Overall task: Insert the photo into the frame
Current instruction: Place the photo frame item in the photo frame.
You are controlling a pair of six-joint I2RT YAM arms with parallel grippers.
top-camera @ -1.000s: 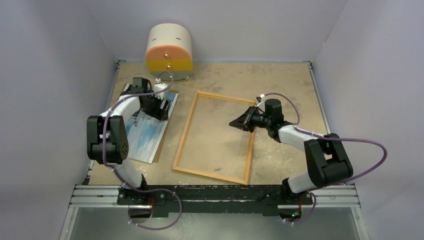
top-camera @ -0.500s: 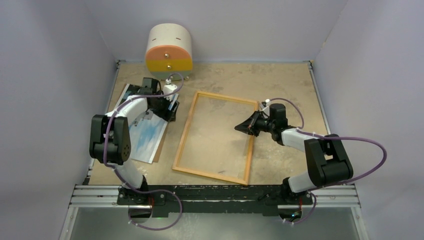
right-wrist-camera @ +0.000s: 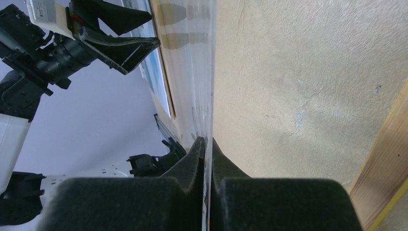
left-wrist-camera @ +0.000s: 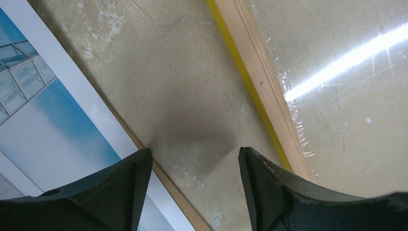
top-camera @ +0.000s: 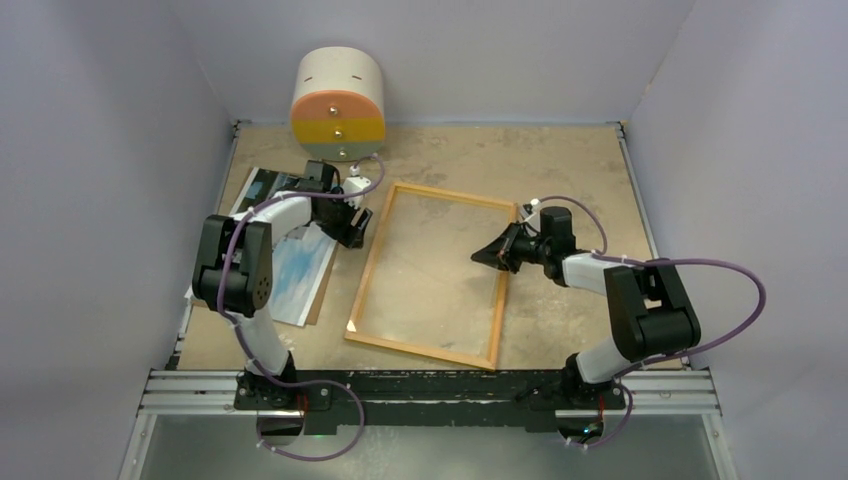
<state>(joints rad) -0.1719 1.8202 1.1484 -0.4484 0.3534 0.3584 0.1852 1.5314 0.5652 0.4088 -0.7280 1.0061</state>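
The photo (top-camera: 292,272) lies face up at the left on a brown backing sheet (top-camera: 322,297); its blue and white print (left-wrist-camera: 43,125) fills the left of the left wrist view. The frame (top-camera: 372,262) lies in the middle, wood-coloured side up, with a yellow edge along its rail (left-wrist-camera: 262,91). My left gripper (top-camera: 351,228) is open low over bare table (left-wrist-camera: 192,159), between the backing's edge (left-wrist-camera: 168,185) and the frame's left rail. My right gripper (top-camera: 484,255) is shut (right-wrist-camera: 207,142) on the edge of a thin clear sheet (right-wrist-camera: 199,72) over the frame's opening.
A round white, orange and yellow drawer box (top-camera: 338,105) stands at the back left, close behind my left arm. Grey walls enclose the table on three sides. The frame's right rail (right-wrist-camera: 385,163) runs just beside my right gripper.
My left gripper has moved right, off the photo to the gap beside the frame's left rail. The right gripper shifted slightly right and toward me, still shut on the clear sheet.
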